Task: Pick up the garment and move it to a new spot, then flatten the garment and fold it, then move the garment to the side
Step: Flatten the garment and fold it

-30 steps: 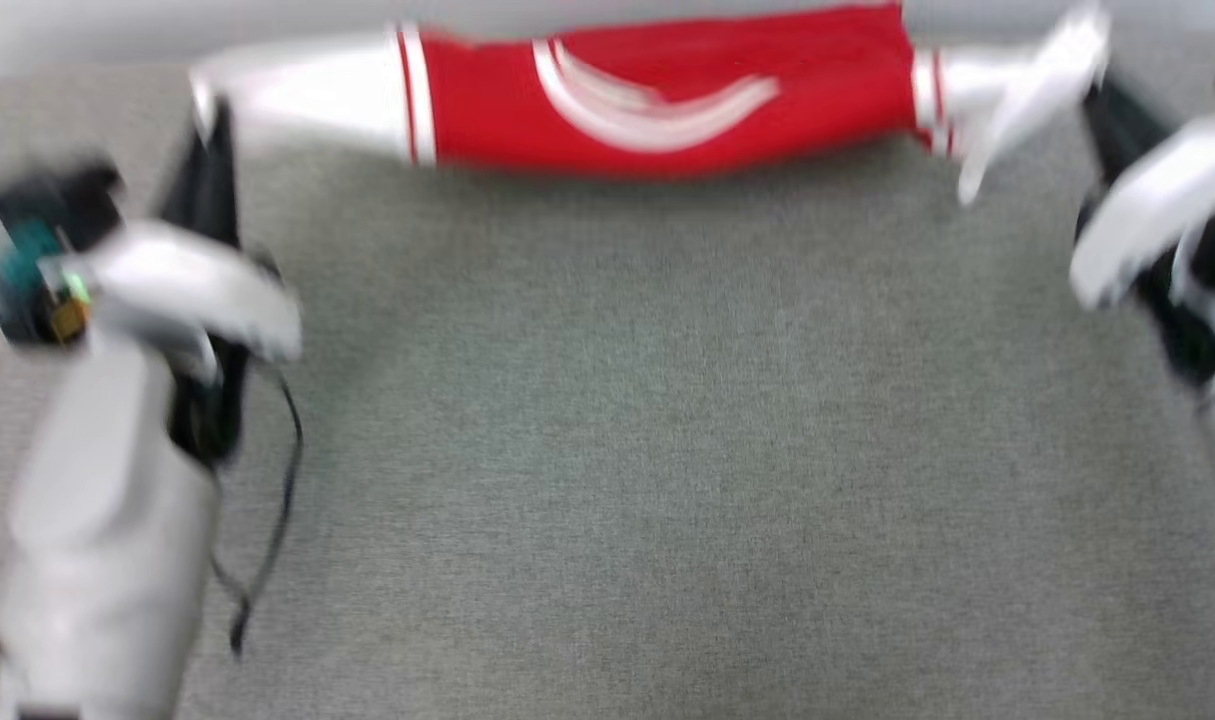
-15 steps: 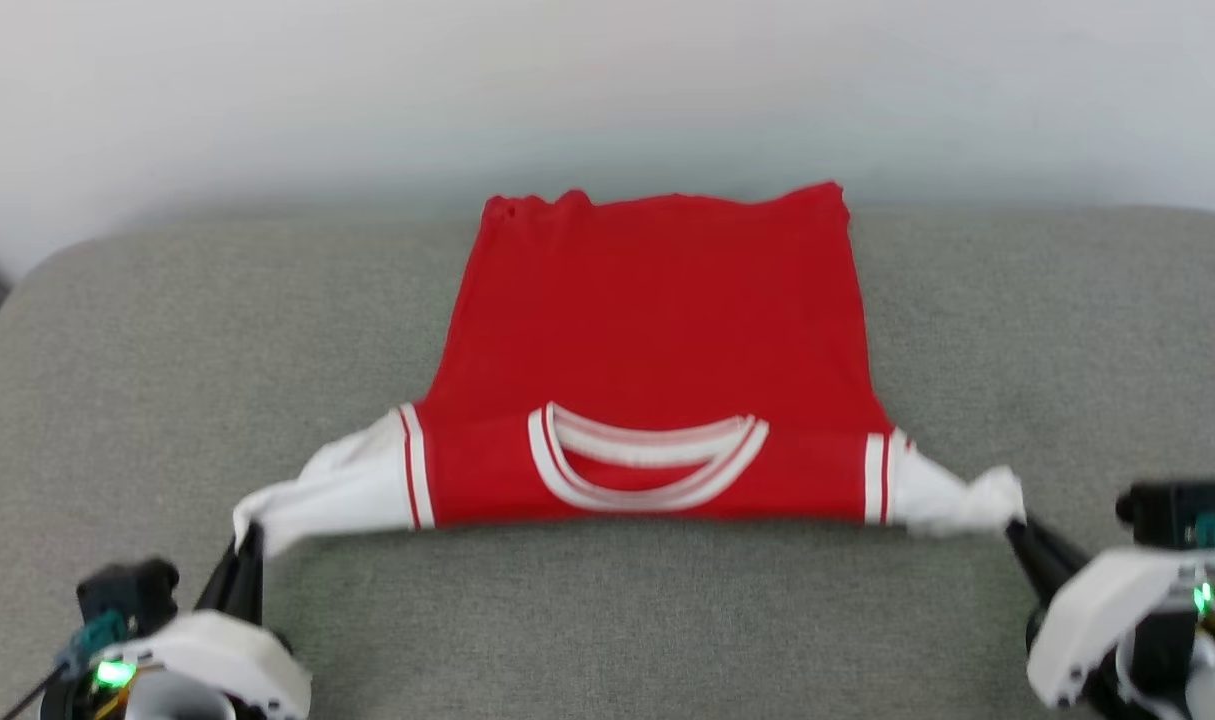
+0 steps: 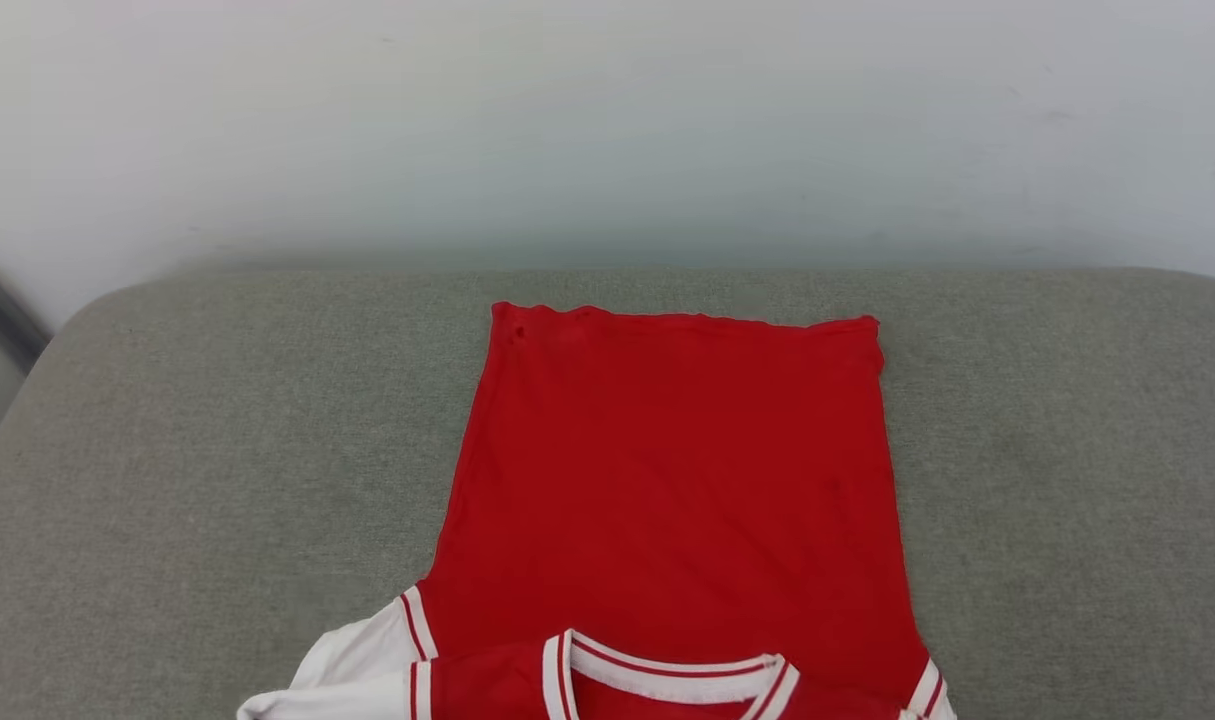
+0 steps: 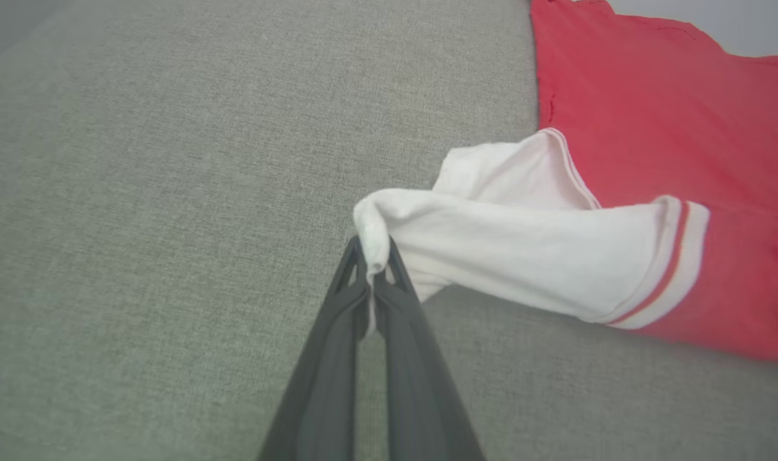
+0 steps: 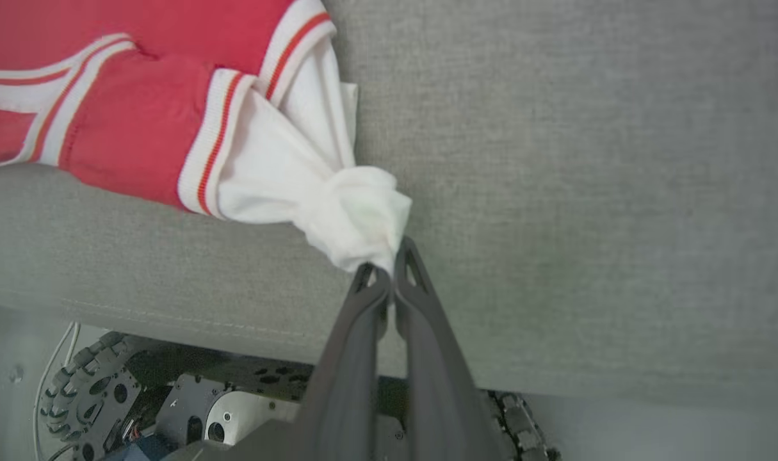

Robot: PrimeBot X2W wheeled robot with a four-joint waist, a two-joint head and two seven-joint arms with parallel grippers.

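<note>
"On the grey cushion (image 3: 167, 480) the red jersey (image 3: 672, 470) lies plain side up, body spread flat, shoulders doubled over. Placed and mostly flattened, I'd judge — folding and setting aside are left."

"The head view gives that spread; the wrists give the grips — left gripper (image 4: 372, 272) pinched shut on one white sleeve (image 4: 510, 243), right gripper (image 5: 385, 272) clamped on the bunched sleeve (image 5: 356, 218)."

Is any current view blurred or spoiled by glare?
Head view: sharp, evenly lit, no glare on the red jersey T-shirt with white sleeves. Left wrist view: left gripper crisp, far red cloth softer. Right wrist view: right gripper crisp, no glare.
</note>
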